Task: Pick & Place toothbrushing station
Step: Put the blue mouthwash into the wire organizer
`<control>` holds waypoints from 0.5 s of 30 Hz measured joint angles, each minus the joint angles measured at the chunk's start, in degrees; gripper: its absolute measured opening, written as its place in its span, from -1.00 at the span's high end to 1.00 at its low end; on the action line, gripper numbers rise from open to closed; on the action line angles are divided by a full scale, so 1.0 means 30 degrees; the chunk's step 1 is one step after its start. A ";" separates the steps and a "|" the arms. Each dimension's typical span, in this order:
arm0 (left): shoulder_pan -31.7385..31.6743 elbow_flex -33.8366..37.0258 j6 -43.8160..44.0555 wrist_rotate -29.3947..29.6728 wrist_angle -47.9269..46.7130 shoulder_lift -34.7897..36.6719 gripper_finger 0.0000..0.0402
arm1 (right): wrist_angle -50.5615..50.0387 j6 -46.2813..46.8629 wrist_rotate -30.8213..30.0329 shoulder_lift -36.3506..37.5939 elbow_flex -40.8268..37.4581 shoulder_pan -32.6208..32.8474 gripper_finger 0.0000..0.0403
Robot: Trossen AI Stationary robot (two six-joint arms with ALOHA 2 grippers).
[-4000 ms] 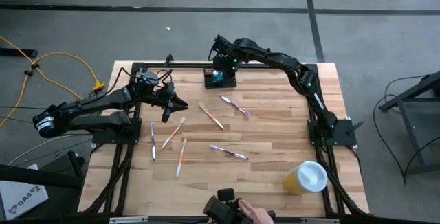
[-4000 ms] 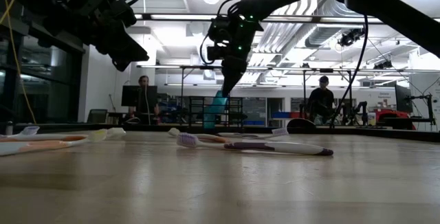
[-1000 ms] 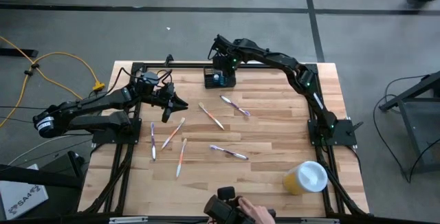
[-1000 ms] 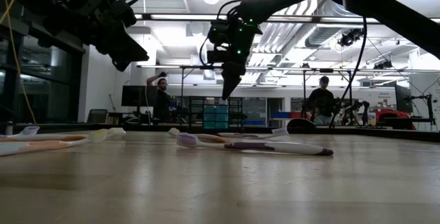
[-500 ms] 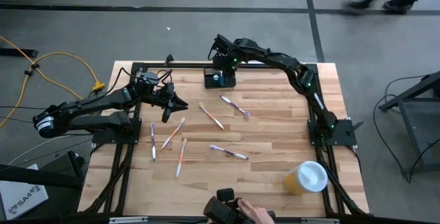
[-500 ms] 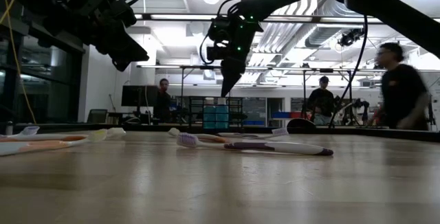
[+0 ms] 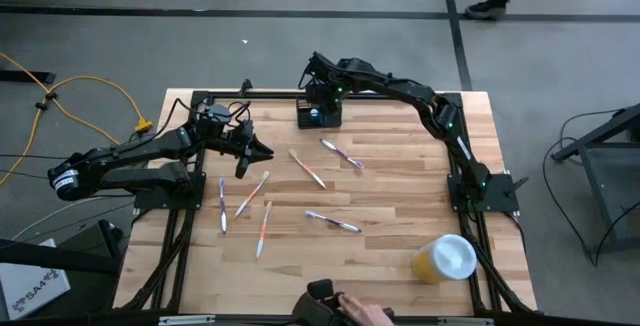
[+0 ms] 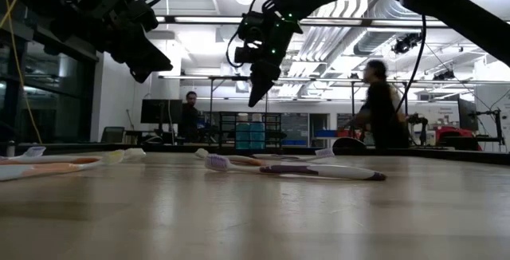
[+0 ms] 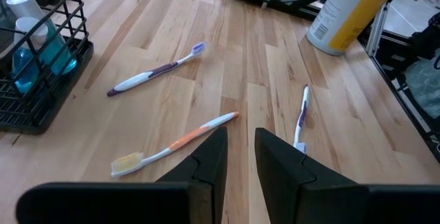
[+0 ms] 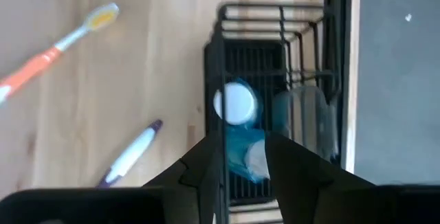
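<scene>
The toothbrushing station (image 7: 320,115), a black wire caddy, stands on its base at the table's far edge. It holds a blue bottle with a white cap (image 10: 237,105). It also shows in the left wrist view (image 9: 41,80). My right gripper (image 10: 240,159) hangs open above the caddy, pointing steeply down, with nothing between its fingers; it also shows in the low view (image 8: 253,96). My left gripper (image 9: 239,155) hovers over the table's left part (image 7: 255,151), its fingers a narrow gap apart and holding nothing.
Several toothbrushes lie flat on the wood, among them a purple one (image 7: 342,153), an orange one (image 7: 307,168) and another purple one (image 7: 333,222). A yellow cup with a white lid (image 7: 445,258) stands near right. A person's hand (image 7: 352,313) shows at the near edge.
My right gripper has tipped a little above the caddy, staying open. A person has walked past in the room behind the table.
</scene>
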State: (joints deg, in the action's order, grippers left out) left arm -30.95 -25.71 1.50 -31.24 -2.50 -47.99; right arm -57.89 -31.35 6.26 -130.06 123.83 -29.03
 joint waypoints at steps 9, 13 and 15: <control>0.0004 0.0000 0.0000 0.0000 0.0000 -0.0005 0.65 | 0.0272 -0.0146 0.0555 0.0006 0.0000 0.0055 0.58; -0.0002 0.0000 0.0007 0.0000 0.0000 -0.0005 0.65 | 0.0545 -0.0146 0.0549 0.0006 -0.0005 0.0055 0.69; 0.0002 0.0000 0.0004 0.0000 -0.0004 -0.0005 0.65 | 0.0706 -0.0146 0.0449 0.0006 0.0000 0.0018 0.73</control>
State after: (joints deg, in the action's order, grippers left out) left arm -30.95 -25.71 1.51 -31.24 -2.51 -48.01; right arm -55.77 -31.79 7.61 -130.04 123.83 -28.97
